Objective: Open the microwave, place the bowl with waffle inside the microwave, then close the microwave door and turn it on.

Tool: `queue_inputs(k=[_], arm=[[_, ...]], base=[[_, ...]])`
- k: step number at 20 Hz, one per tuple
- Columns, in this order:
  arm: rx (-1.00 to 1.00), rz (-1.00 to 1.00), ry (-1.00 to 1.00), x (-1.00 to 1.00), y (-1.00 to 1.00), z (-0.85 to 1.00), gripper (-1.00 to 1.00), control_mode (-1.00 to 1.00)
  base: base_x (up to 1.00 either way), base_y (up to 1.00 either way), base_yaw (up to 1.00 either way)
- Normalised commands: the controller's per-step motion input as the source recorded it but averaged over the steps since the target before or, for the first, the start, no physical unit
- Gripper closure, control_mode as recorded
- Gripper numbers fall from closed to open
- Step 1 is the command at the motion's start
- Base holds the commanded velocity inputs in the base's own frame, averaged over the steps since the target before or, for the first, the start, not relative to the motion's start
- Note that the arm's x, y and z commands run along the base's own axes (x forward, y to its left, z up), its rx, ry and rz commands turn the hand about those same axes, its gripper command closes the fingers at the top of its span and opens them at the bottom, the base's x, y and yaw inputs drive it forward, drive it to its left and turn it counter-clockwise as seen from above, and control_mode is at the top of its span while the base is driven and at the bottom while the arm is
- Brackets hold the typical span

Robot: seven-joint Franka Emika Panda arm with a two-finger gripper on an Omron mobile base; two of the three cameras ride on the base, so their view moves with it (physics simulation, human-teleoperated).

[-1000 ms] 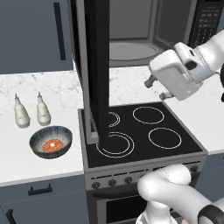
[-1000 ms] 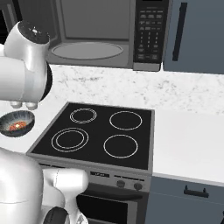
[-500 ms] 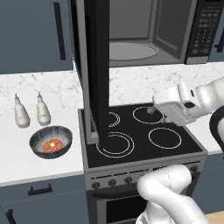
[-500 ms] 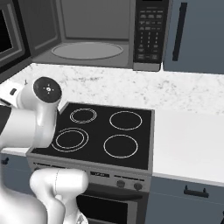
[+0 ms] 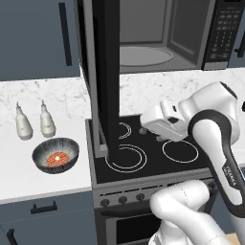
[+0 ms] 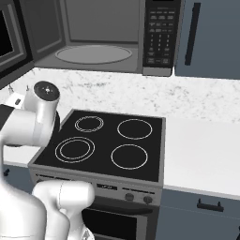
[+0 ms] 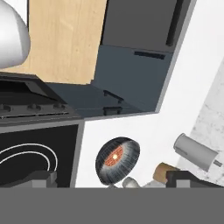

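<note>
White counter (image 5: 28, 172): bowl (image 5: 55, 155) with waffle (image 5: 57, 158).

One microwave (image 5: 162, 36), one stove (image 6: 108, 145), one bowl (image 5: 55, 155), one waffle (image 5: 57, 157), two bottles (image 5: 23, 123).

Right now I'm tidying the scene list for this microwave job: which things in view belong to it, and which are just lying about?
Belongs to the job:
- large black and steel-grey microwave, its black glass-windowed door swung open
- small round dark speckled bowl
- orange-red gridded waffle lying in that bowl
- open gripper

Just lying about:
- black four-ring stove
- two pale bottles on the white counter
</note>
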Motion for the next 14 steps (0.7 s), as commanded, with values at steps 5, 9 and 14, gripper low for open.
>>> queue_inputs(k=[5, 9, 14], arm=[[-0.09, 0.08, 0.07, 0.49, 0.46, -0.36, -1.00, -1.00], [-0.12, 0.05, 0.05, 0.40, 0.63, -0.36, -1.00, -1.00], [-0.06, 0.02, 0.04, 0.37, 0.54, -0.43, -1.00, -1.00]], base=[[0.00, 0.00, 0.00], [0.00, 0.00, 0.00], [0.00, 0.00, 0.00]])
